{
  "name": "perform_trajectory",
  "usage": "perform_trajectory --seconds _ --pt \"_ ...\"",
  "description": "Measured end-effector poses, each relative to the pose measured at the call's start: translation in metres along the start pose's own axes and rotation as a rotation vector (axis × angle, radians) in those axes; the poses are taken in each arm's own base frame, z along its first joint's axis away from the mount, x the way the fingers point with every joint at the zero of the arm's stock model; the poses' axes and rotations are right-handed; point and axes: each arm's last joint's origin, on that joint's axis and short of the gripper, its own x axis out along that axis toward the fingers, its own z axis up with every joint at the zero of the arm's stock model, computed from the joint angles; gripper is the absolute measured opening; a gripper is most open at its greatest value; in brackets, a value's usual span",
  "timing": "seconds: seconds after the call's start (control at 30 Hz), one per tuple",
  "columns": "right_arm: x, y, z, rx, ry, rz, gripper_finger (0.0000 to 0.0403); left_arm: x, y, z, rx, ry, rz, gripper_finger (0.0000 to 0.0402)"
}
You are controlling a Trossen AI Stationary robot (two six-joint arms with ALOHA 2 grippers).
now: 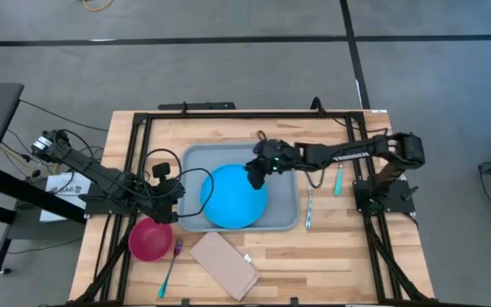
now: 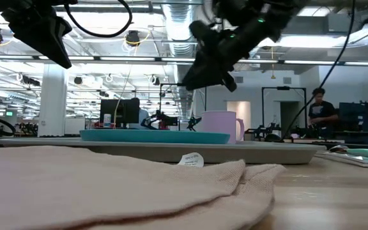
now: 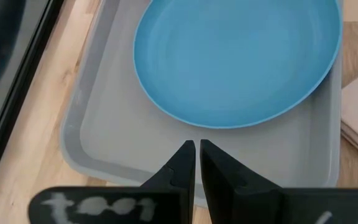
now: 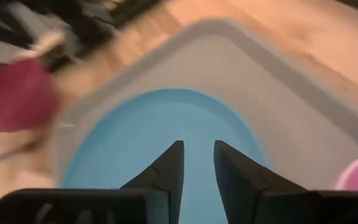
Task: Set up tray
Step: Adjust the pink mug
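The pale grey-blue tray (image 1: 196,175) lies at the table's middle with the round blue plate (image 1: 233,200) flat inside it, toward its near side. A pink cup (image 2: 220,126) stands on the tray behind the plate; my right arm hides it in the high view. My right gripper (image 4: 198,163) hovers open above the plate's far part (image 1: 257,176), with nothing between its fingers. At the tray's left rim (image 3: 73,134) my left gripper (image 3: 196,150) hangs shut, above the rim and holding nothing (image 1: 175,193).
A magenta bowl (image 1: 150,240) sits near the tray's near left corner, with a teal-and-purple utensil (image 1: 170,267) beside it. A beige napkin (image 1: 224,265) lies at the near edge. More utensils (image 1: 309,210) (image 1: 339,181) lie right of the tray. A person (image 2: 319,114) stands in the room beyond.
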Motion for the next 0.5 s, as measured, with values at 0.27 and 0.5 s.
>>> perform_trajectory --seconds 0.27,0.5 --pt "0.034 -0.013 0.014 -0.035 0.226 -0.258 0.0009 0.0 0.0 0.0 0.001 0.0 0.0 0.0013" --pt "0.061 -0.018 0.03 -0.04 0.279 -0.303 0.0007 0.0 0.0 0.0 0.003 0.002 0.001 0.0013"
